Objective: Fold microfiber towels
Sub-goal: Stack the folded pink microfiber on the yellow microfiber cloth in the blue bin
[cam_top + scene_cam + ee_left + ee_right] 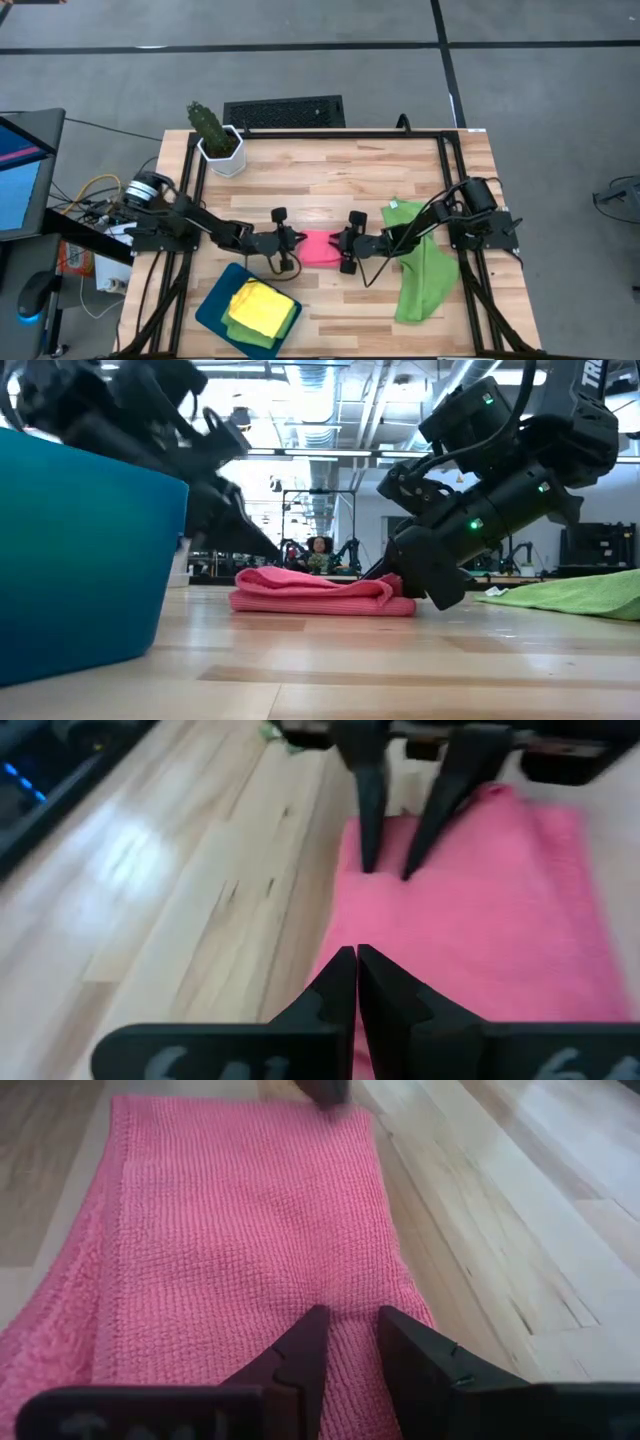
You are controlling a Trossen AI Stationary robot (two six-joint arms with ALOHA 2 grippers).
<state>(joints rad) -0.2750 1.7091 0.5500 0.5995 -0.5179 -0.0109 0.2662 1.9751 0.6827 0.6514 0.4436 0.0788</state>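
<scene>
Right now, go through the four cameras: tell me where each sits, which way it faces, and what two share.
High: overhead, looking straight down; both arms meet at the pink towel.
Low: tabletop height, facing the room; arms drop in from above.
Left wrist: looks past the shut left gripper across the towel at the right gripper.
Right wrist: looks along the towel.
All four share the pink towel.

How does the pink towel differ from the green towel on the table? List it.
The pink towel is folded into a compact flat stack at mid-table, between both grippers; the green towel lies loose and rumpled at the right side, under the right arm. Pink looks far smaller than the spread green. Both rest directly on the wooden table.
</scene>
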